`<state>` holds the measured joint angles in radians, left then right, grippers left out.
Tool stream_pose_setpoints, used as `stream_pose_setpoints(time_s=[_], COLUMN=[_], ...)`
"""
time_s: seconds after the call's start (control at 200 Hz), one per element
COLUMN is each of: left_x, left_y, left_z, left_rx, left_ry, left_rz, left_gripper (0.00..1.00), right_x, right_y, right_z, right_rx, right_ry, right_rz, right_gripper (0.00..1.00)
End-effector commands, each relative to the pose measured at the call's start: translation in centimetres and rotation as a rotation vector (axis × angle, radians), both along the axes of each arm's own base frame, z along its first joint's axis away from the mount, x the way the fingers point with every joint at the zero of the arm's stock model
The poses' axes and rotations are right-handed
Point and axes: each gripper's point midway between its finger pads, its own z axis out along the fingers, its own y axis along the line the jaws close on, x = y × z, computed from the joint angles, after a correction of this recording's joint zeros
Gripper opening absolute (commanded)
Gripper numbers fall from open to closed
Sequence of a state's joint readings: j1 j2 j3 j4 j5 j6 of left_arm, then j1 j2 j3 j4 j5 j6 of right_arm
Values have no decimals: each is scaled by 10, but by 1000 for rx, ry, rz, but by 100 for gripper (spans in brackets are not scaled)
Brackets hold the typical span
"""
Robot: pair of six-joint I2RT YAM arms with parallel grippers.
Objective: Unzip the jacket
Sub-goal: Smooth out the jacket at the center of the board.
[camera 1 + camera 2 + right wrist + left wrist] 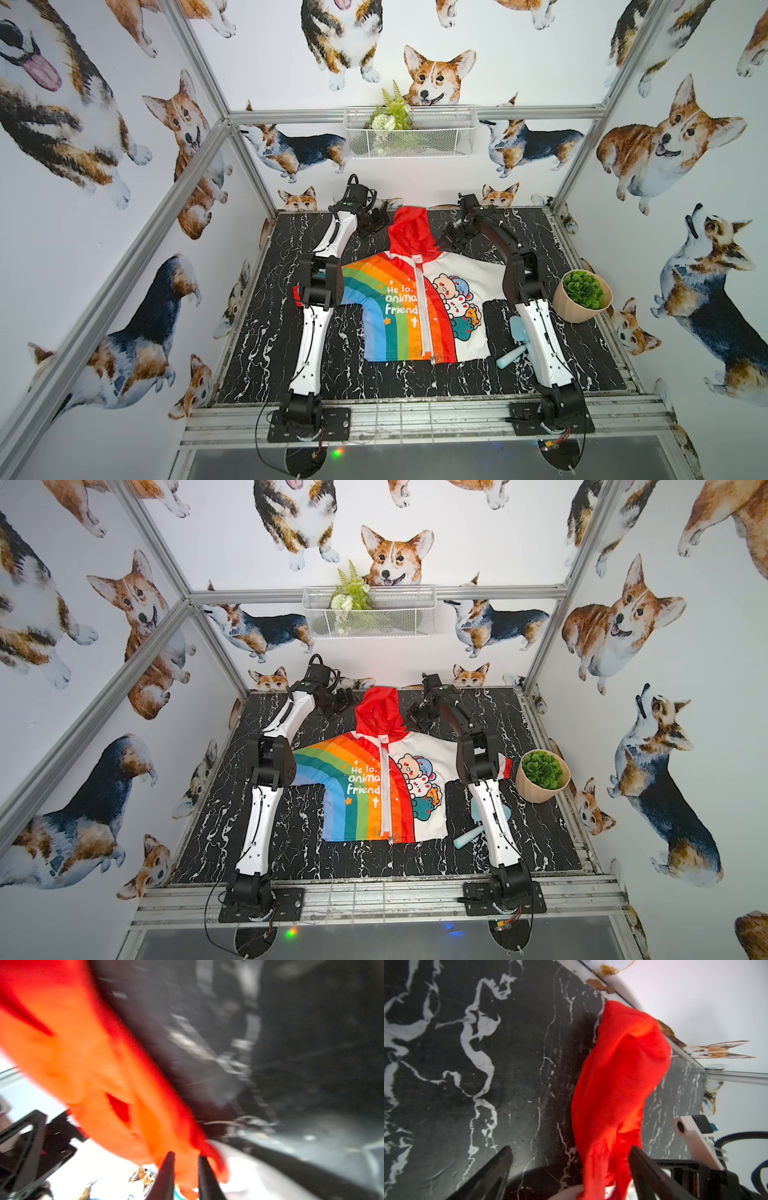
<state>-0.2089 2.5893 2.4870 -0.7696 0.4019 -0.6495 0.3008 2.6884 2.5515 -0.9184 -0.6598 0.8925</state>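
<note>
Jacket (pixel 386 328) spread on marbled surface (pixel 257 365), thin red hood (pixel 409 232) between your left tool (pixel 570 1153) and right tool (pixel 186 1158).
Left tool gapes wide; right tool barely parted, grip unclear.

A black table (pixel 415 382) with white marble veining fills the lower middle of both top views. The jacket (pixel 399 316) lies flat at its centre, front up, with the red hood pointing toward the table's upper edge and the sleeves spread to left and right. Near the table's right edge a beige potted plant (pixel 582 301) stands upright. Lower left of it lies a light blue tool (pixel 513 358), only partly visible, near the jacket's lower right corner.
</note>
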Motion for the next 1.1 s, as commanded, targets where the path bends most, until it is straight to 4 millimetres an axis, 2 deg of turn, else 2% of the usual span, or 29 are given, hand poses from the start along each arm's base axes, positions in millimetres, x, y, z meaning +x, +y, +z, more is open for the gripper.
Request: stream_pose_setpoints(time_s=[0.0,0.105,0.245,0.355,0.435,0.491,0.651,0.706,0.711,0.731,0.801,0.896,1.091], left_x=[1,-18,-60,-103,-139,-167,-249,-273,-275,-284,-312,-343,-382], left_y=[5,11,9,3,-1,-4,-1,5,5,6,12,15,6], left_z=[42,60,73,72,69,61,39,25,30,29,15,-4,-29], left_rx=[-28,31,88,103,134,142,176,171,167,160,154,158,161], left_ry=[-62,-63,-43,10,41,79,169,207,195,196,237,294,373], left_rz=[2,-29,-87,-120,-140,-161,-200,-193,-192,-192,-201,-229,-310], left_gripper=[98,94,82,71,59,55,40,35,34,33,27,22,21], right_x=[19,6,-35,-67,-88,-103,-136,-143,-143,-145,-149,-154,-156], right_y=[5,-14,-57,-90,-106,-113,-118,-114,-113,-111,-105,-104,-107], right_z=[49,66,66,64,59,53,37,33,33,31,26,17,0], right_rx=[75,-18,-275,-426,-474,-482,-457,-428,-424,-409,-371,-362,-386], right_ry=[-127,-152,-107,-53,-19,1,44,47,45,45,52,74,107], right_rz=[-6,11,62,90,97,102,110,122,123,129,147,155,166], right_gripper=[40,42,35,27,24,23,23,23,23,23,23,23,23])
